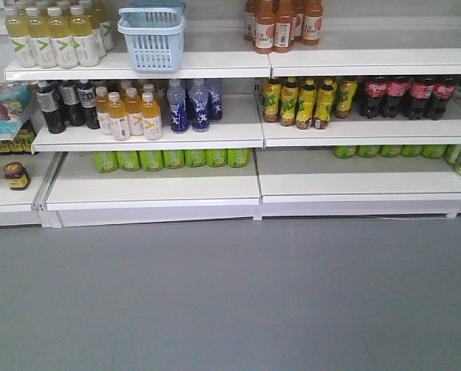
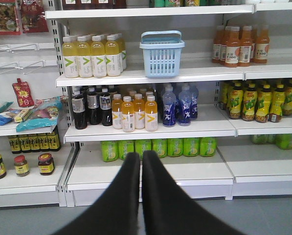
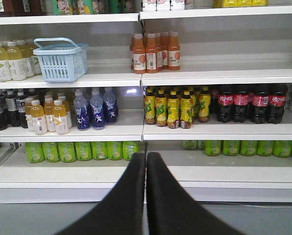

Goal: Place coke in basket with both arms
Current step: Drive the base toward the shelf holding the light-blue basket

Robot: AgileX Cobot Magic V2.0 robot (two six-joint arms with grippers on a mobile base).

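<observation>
The left gripper (image 2: 141,155) and right gripper (image 3: 146,155) were closed, fingers touching. The basket (image 2: 160,61) stood on a shelf (image 2: 204,74) above the left gripper, slightly right. Above-right of the right gripper, dark bottles (image 3: 241,105) wore red Coca-Cola labels.

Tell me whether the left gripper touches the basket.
Apart: the left wrist view shows the left gripper low in frame, the basket up on a far shelf.

White shelves (image 1: 153,185), light-blue basket (image 1: 151,40) on upper shelf, bottled drinks (image 1: 119,117) in rows
</observation>
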